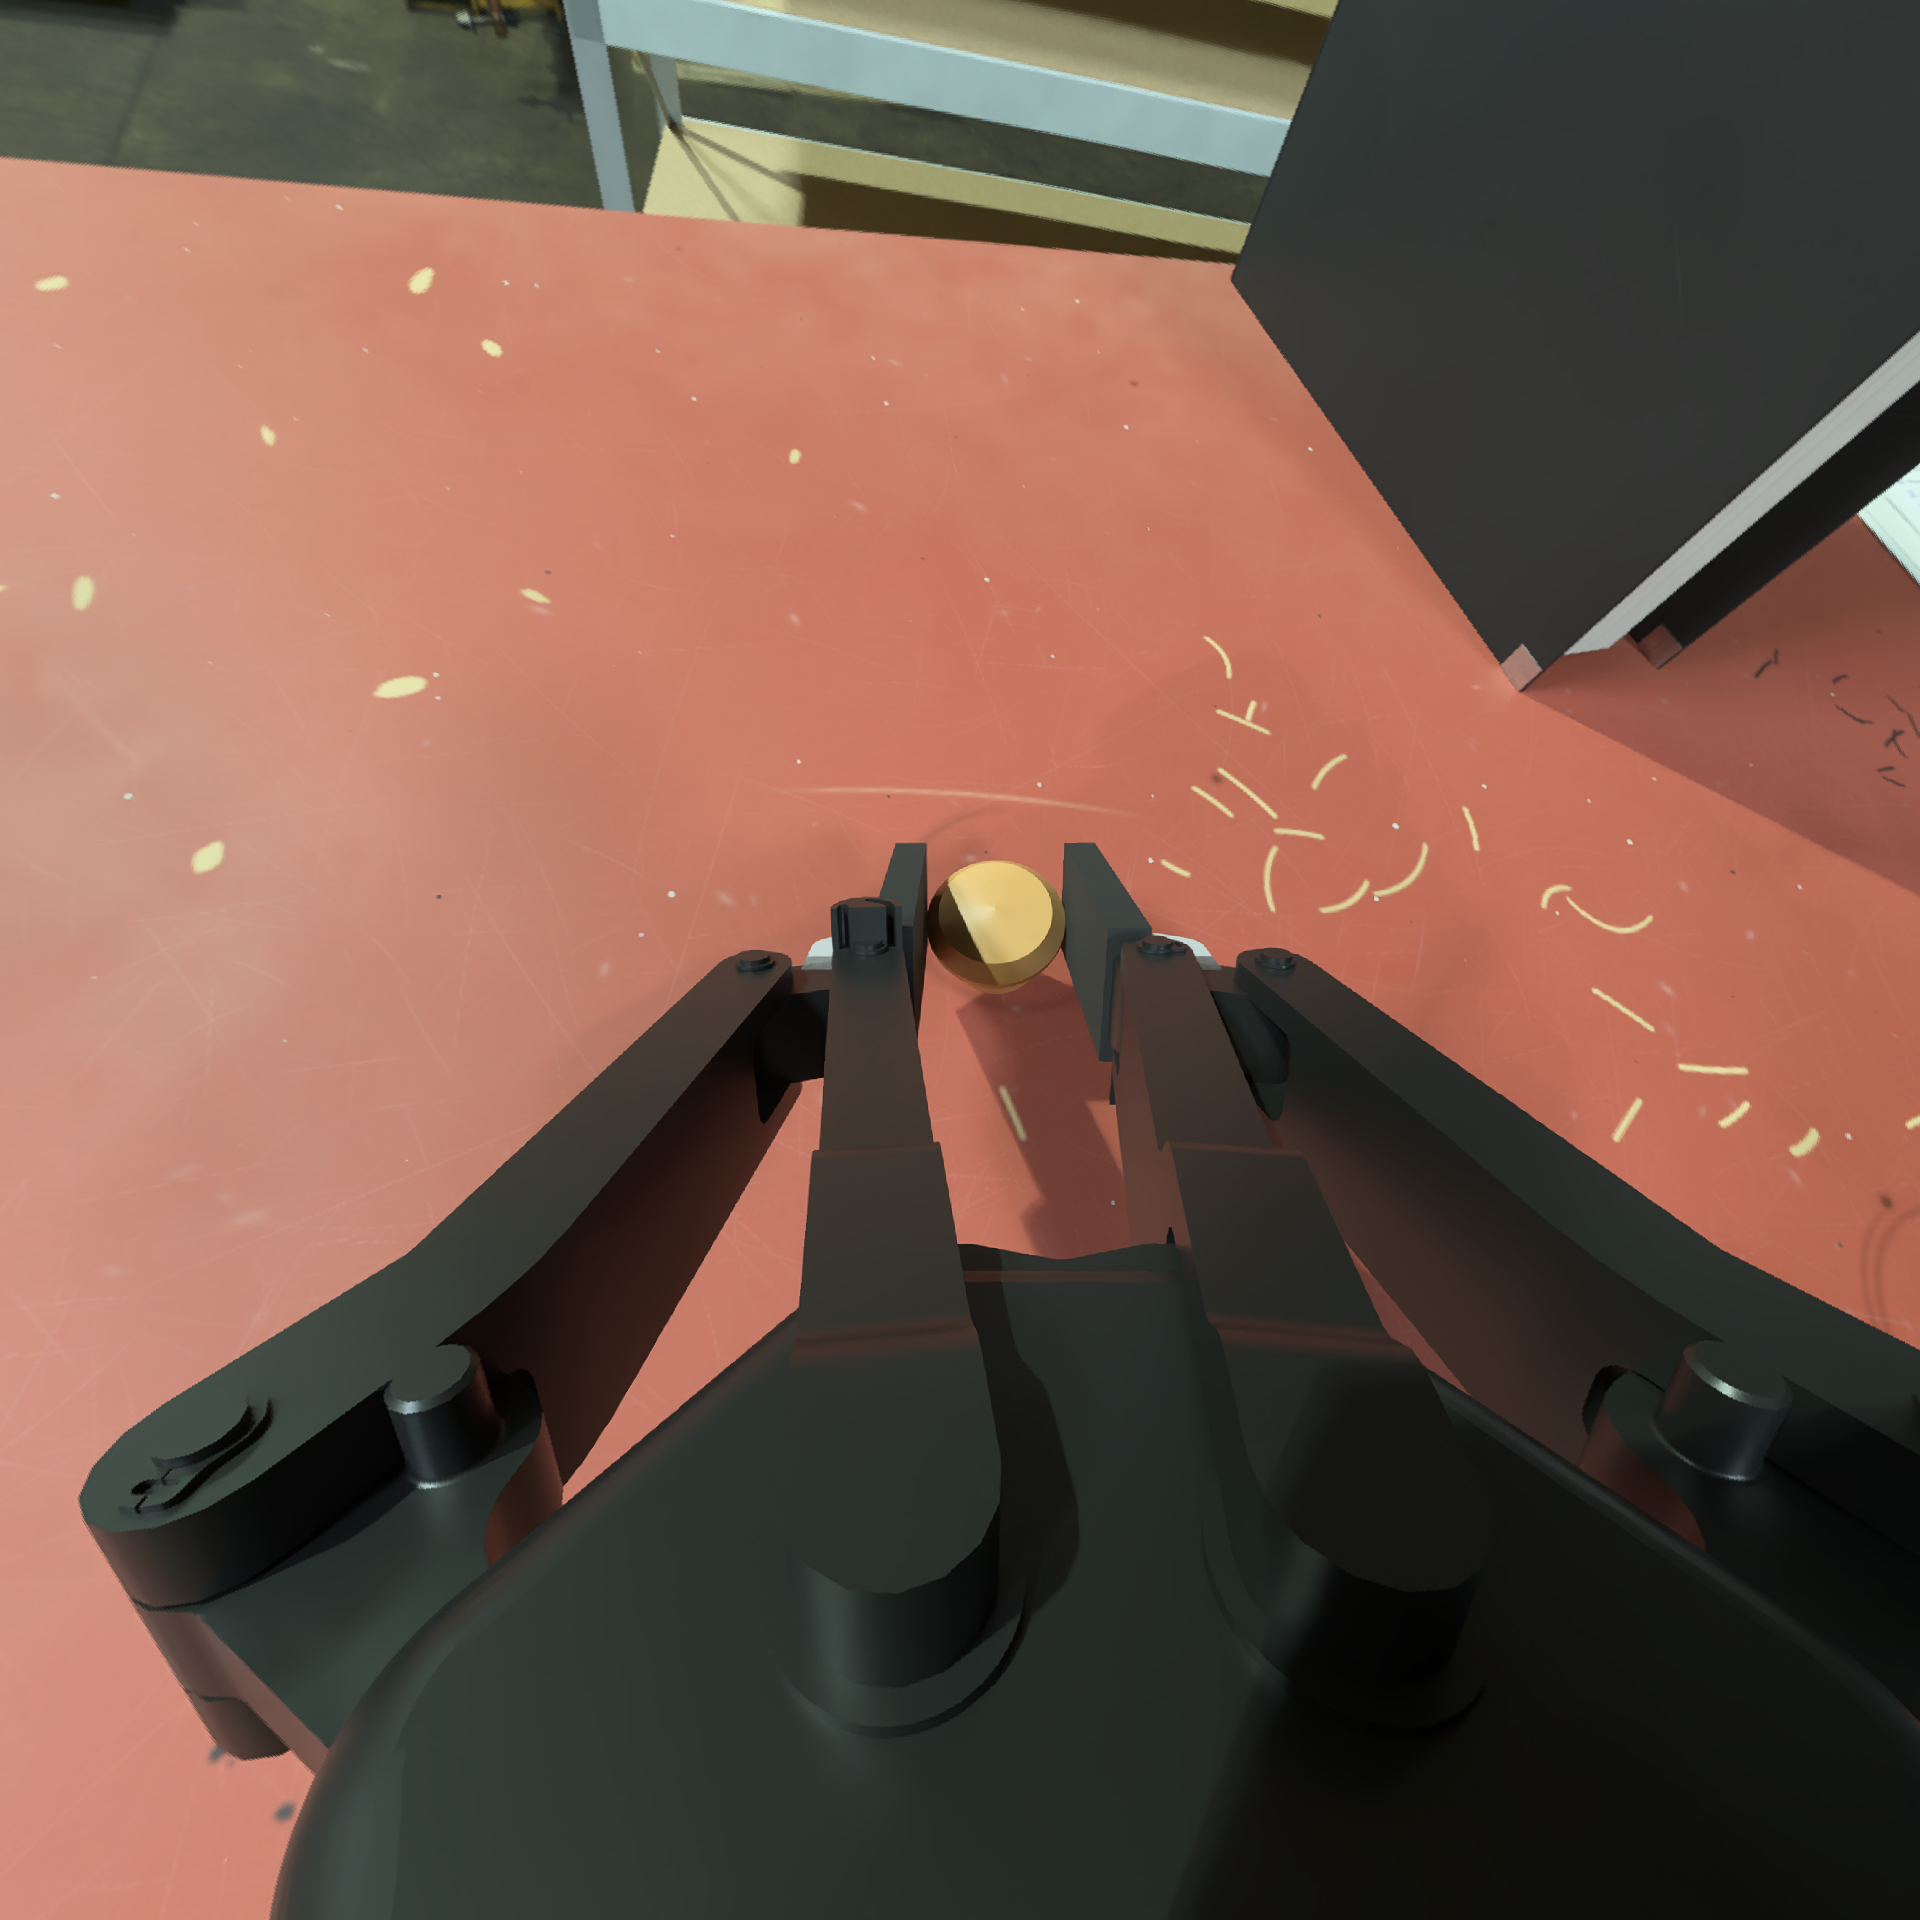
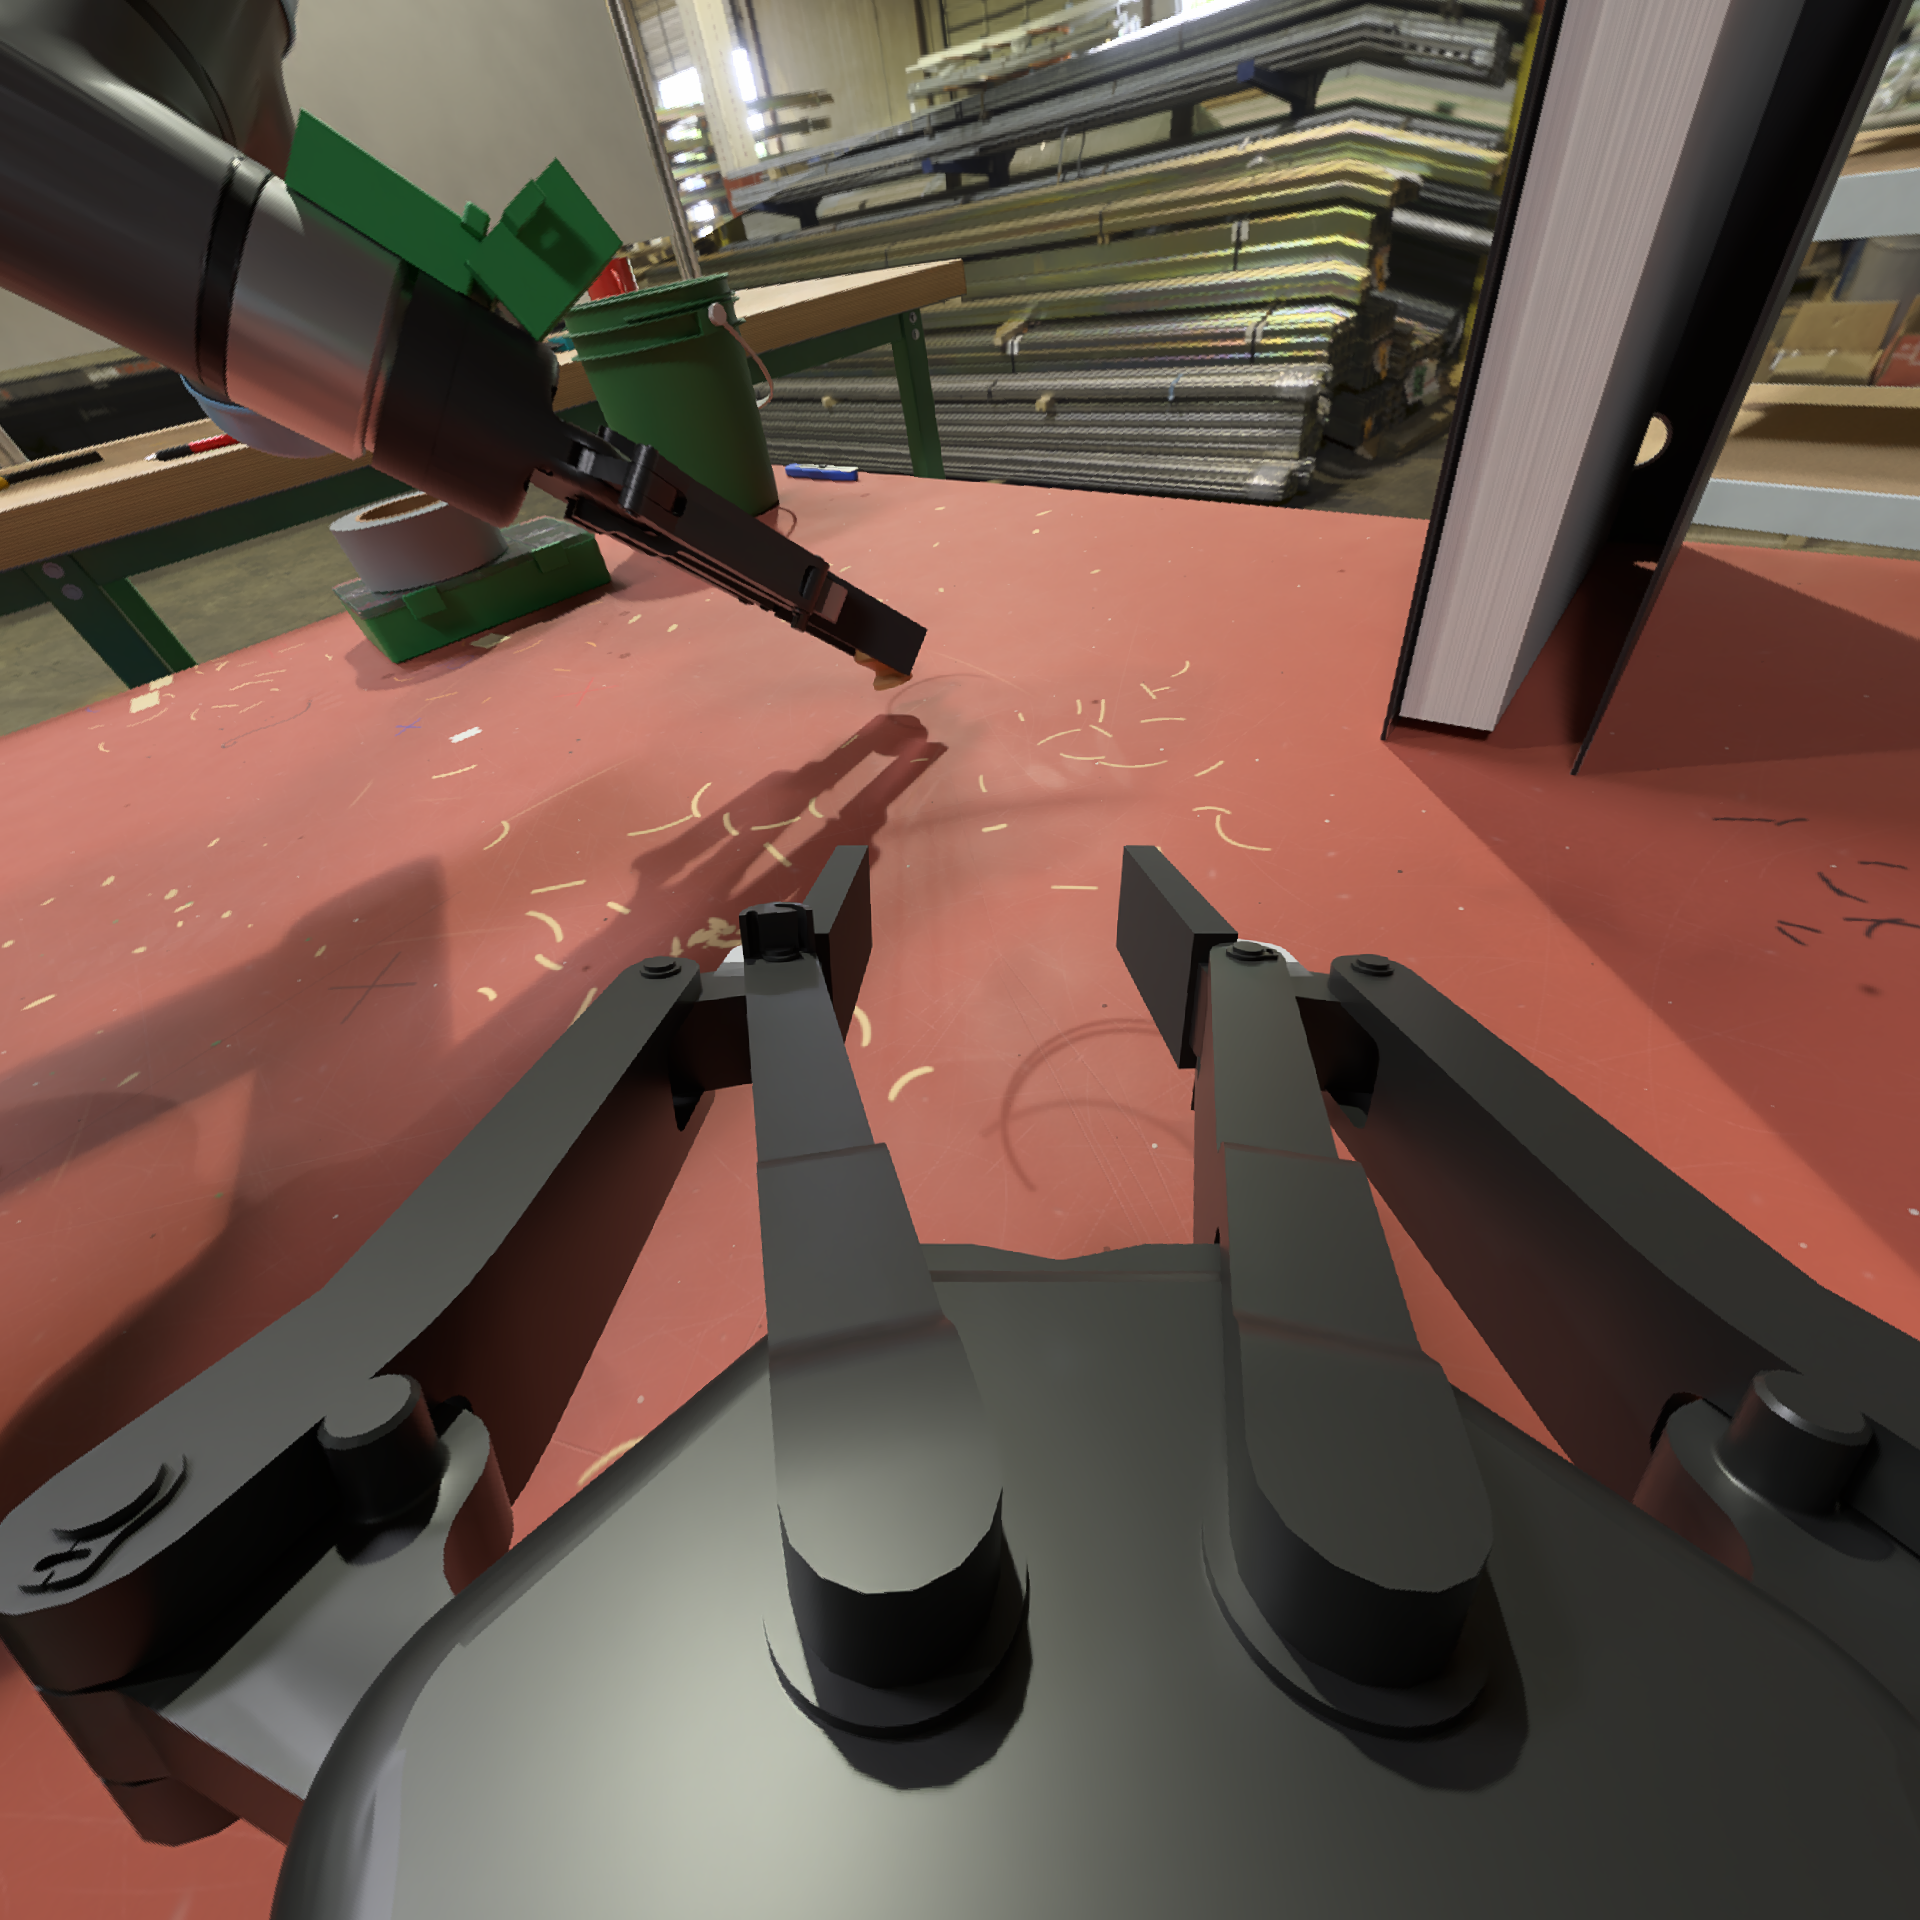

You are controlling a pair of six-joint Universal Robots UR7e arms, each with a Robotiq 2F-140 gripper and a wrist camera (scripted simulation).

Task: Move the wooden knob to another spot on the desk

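Fingers of the left gripper [image 1: 995, 904] stood on either side of the wooden knob [image 1: 994, 925], the left pad touching its flank and the right pad at or just off the other; whether they truly clamped it could not be told. The knob sat low on the red desk [image 1: 520, 520], out in the open surface, well short of the far edge, with pale shavings [image 1: 1340, 831] strewn just to its right. In the right wrist view the left gripper [image 2: 888, 649] slanted down to the desk [image 2: 1351, 623] with only a sliver of the knob [image 2: 888, 677] showing beneath its tips. A tall dark panel [image 1: 1558, 312] stood upright toward the far right corner. The right gripper [image 2: 992, 914] hung over bare desk nearer the front, its jaws spread apart and holding nothing. A green base block [image 2: 488, 603] sat near the far left edge.
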